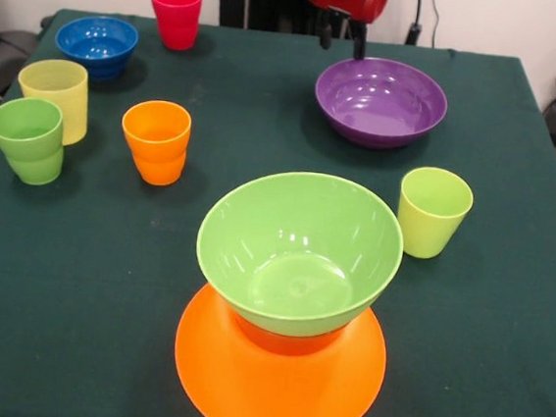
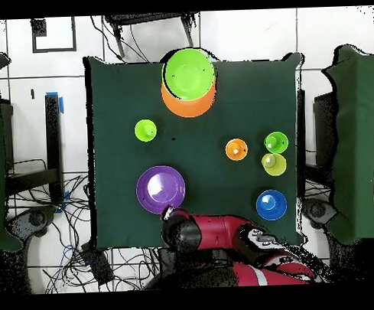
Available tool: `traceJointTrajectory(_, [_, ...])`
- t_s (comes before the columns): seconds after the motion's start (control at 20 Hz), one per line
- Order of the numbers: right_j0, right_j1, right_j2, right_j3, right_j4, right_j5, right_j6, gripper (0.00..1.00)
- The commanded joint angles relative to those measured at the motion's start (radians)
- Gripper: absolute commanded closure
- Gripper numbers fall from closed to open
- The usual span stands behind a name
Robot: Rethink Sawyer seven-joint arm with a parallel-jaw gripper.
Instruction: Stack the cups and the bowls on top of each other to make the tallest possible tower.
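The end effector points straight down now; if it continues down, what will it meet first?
Probably the far rim of the purple bowl: the end effector hangs just above that edge. Depth is unclear, so it might reach the table behind.

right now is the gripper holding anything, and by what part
Nothing is held. The gripper hangs empty above the far rim of the purple bowl, fingers apart.

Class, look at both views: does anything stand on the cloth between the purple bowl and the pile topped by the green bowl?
Nothing visible does. The purple bowl and the green bowl have only bare cloth between them; the lime cup stands off to one side. The gripper hangs at the purple bowl's far rim.
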Motion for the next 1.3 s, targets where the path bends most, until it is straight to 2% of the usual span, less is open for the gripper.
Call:
traceJointTrajectory(0.05, [-0.014,0.077,0.102,-0.095,0.054,-0.048,0.11,0.0])
traceJointTrajectory(1.05, [-0.019,0.133,0.118,-0.124,0.027,-0.169,0.109,0.0])
traceJointTrajectory(1.1, [-0.02,0.133,0.119,-0.125,0.02,-0.181,0.104,1.0])
traceJointTrajectory(1.3, [-0.03,0.135,0.129,-0.127,0.002,-0.198,0.092,1.0])
